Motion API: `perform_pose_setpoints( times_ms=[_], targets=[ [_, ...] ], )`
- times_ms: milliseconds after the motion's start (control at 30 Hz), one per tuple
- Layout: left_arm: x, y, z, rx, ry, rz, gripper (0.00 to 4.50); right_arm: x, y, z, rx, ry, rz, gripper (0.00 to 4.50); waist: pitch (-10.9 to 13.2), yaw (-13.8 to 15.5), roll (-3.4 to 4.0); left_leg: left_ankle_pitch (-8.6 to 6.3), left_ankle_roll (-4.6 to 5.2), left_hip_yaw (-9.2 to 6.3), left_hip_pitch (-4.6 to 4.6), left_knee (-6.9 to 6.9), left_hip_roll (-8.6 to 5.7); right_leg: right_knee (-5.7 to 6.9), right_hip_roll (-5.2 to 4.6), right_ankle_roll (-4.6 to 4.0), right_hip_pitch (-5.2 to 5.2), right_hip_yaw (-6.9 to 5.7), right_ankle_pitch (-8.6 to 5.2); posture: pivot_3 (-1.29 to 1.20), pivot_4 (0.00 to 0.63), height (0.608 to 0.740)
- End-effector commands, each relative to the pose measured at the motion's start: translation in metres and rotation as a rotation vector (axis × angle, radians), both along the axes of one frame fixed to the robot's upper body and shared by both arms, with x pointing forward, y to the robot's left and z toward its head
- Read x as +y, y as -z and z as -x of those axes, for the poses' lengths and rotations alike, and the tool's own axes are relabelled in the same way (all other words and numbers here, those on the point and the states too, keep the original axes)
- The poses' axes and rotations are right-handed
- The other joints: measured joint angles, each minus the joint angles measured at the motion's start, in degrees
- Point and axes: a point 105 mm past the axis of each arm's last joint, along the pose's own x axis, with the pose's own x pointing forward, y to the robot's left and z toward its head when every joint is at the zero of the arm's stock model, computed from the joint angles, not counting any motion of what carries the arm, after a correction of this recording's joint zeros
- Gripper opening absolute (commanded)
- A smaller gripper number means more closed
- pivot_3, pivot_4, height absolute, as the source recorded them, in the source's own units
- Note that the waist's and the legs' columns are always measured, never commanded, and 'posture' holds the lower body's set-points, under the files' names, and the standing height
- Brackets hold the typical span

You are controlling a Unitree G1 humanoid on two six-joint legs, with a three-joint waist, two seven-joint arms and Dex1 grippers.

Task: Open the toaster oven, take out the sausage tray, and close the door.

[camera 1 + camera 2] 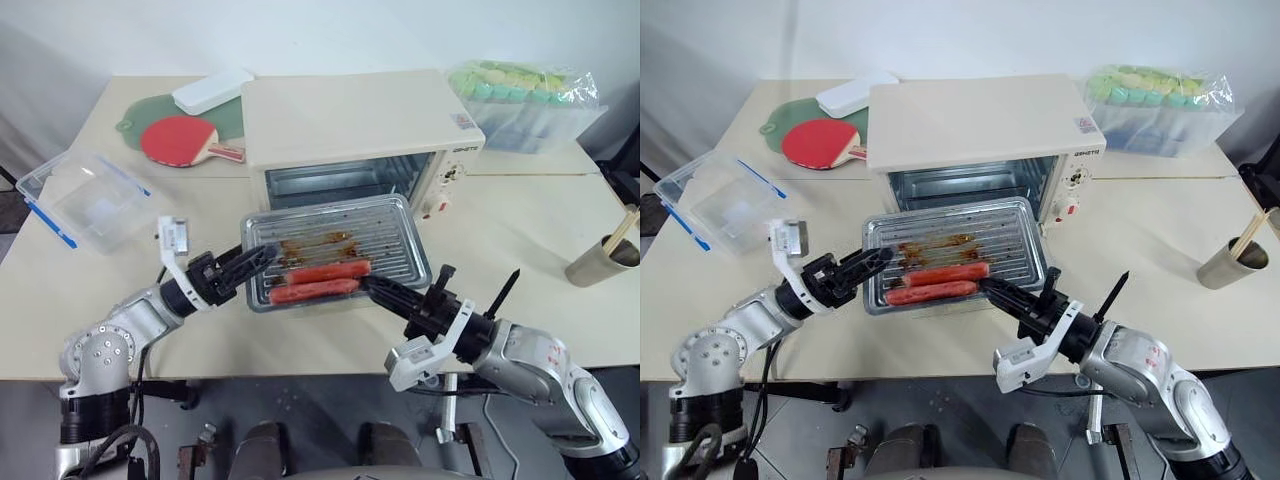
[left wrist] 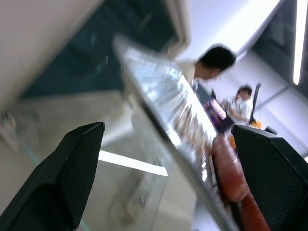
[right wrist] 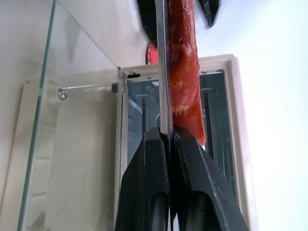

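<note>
The cream toaster oven (image 1: 350, 125) stands at the middle of the table with its cavity open. The door (image 3: 77, 168) lies folded down in front of it, under the tray. The silver sausage tray (image 1: 385, 240) hangs out in front of the oven mouth, carrying two red sausages (image 1: 320, 280) and brown grease marks. My right gripper (image 1: 372, 287) is shut on the tray's near rim, beside the sausages. My left gripper (image 1: 258, 265) is open at the tray's left edge (image 2: 159, 96), which runs between the two fingers (image 2: 72, 168) without touching them.
A clear container with blue clips (image 1: 85, 200) sits at the left. A red paddle (image 1: 180, 138) and a white case (image 1: 212, 90) lie behind it. A bag of green-lidded bottles (image 1: 520, 100) is at the back right, a metal cup with sticks (image 1: 605, 260) at the right edge.
</note>
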Motion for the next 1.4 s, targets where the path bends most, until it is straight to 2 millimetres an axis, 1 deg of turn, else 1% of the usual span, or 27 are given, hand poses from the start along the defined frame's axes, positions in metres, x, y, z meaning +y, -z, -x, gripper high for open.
perform_pose_setpoints(
  times_ms=[33,167,433,533,700,800,967,1000,1067,1167,1300,1367,1400],
  targets=[
    [-0.002,-0.004,0.003,0.077,0.065,0.038,4.5,0.001,-0.014,0.009,-0.049,-0.024,-0.027,0.01,0.0,0.3,0.0,0.0,0.0,-0.01,0.0,0.0,0.0,0.0,0.01,0.0,0.0,-0.01,0.0,0.0,0.15,0.74],
    [-0.003,-0.004,0.005,0.13,0.087,0.045,4.5,0.001,-0.014,0.01,-0.046,-0.023,-0.026,0.01,0.0,0.4,0.0,0.0,0.0,-0.01,0.0,0.02,0.0,0.01,0.0,0.0,0.0,0.01,0.0,0.0,0.15,0.74],
    [0.008,-0.003,0.001,0.231,0.077,0.107,4.5,-0.002,-0.015,0.01,-0.044,-0.029,-0.016,0.01,0.0,0.5,0.0,0.0,0.0,-0.02,0.0,0.05,-0.01,0.03,0.0,0.0,0.0,0.02,0.0,0.0,0.15,0.74],
    [0.007,-0.003,0.001,0.246,0.083,0.113,3.91,-0.002,-0.015,0.01,-0.041,-0.034,-0.015,0.0,0.0,0.5,0.0,0.0,0.0,-0.02,0.0,0.06,-0.01,0.03,0.0,0.0,0.0,0.03,0.0,0.0,0.15,0.74],
    [0.006,-0.005,0.001,0.257,0.092,0.13,2.37,-0.002,-0.015,0.011,-0.035,-0.043,-0.015,0.0,0.0,0.5,0.0,0.0,0.0,-0.02,0.01,0.06,-0.01,0.03,0.0,0.0,0.02,0.03,0.0,0.0,0.15,0.74],
    [0.005,-0.001,0.003,0.277,0.099,0.113,1.68,-0.001,-0.014,0.012,-0.02,-0.055,-0.016,0.0,0.0,0.5,0.0,0.0,0.0,-0.02,0.01,0.06,-0.01,0.03,0.0,0.0,0.02,0.03,0.0,0.0,0.15,0.74],
    [0.003,0.004,0.004,0.315,0.105,0.08,0.18,-0.001,-0.01,0.012,0.033,-0.065,-0.023,0.0,0.0,0.5,0.0,0.0,0.0,-0.02,0.01,0.06,-0.01,0.03,0.0,0.0,0.02,0.03,0.0,0.0,0.15,0.74],
    [0.003,0.004,0.005,0.317,0.109,0.078,0.05,-0.001,-0.008,0.011,0.056,-0.067,-0.029,0.0,0.0,0.5,0.0,0.0,0.0,-0.02,0.01,0.06,-0.01,0.03,0.01,0.0,0.02,0.03,0.0,0.0,0.15,0.74],
    [0.002,0.007,0.008,0.342,0.121,0.054,0.05,-0.001,-0.006,0.011,0.081,-0.071,-0.035,0.0,0.0,0.5,0.0,0.0,0.0,-0.02,0.01,0.06,-0.01,0.03,0.01,0.0,0.02,0.03,0.0,0.0,0.15,0.74],
    [0.005,0.017,0.012,0.391,0.125,-0.005,0.05,-0.003,0.005,0.01,0.179,-0.074,-0.042,0.0,0.0,0.5,0.0,0.0,0.0,-0.02,0.01,0.06,-0.01,0.03,0.01,0.0,0.02,0.04,0.0,0.0,0.15,0.74],
    [0.007,0.022,0.015,0.43,0.124,-0.035,0.05,-0.002,0.01,0.011,0.23,-0.098,-0.032,0.0,0.0,0.6,0.0,0.0,0.0,-0.02,0.02,0.06,-0.01,0.03,0.0,0.0,0.02,0.05,0.0,0.0,0.15,0.74],
    [0.007,0.024,0.016,0.439,0.119,-0.052,0.05,-0.003,0.013,0.012,0.25,-0.106,0.008,0.0,0.0,0.5,0.0,0.0,0.0,-0.03,0.02,0.07,-0.01,0.03,0.0,0.0,0.03,0.05,0.0,0.0,0.15,0.74],
    [0.006,0.025,0.017,0.444,0.123,-0.057,0.01,-0.004,0.019,0.015,0.369,-0.119,0.001,0.29,0.0,0.5,0.0,0.0,0.0,-0.03,0.02,0.07,-0.01,0.03,0.0,0.0,0.03,0.05,0.0,0.0,0.15,0.74]
  ],
)
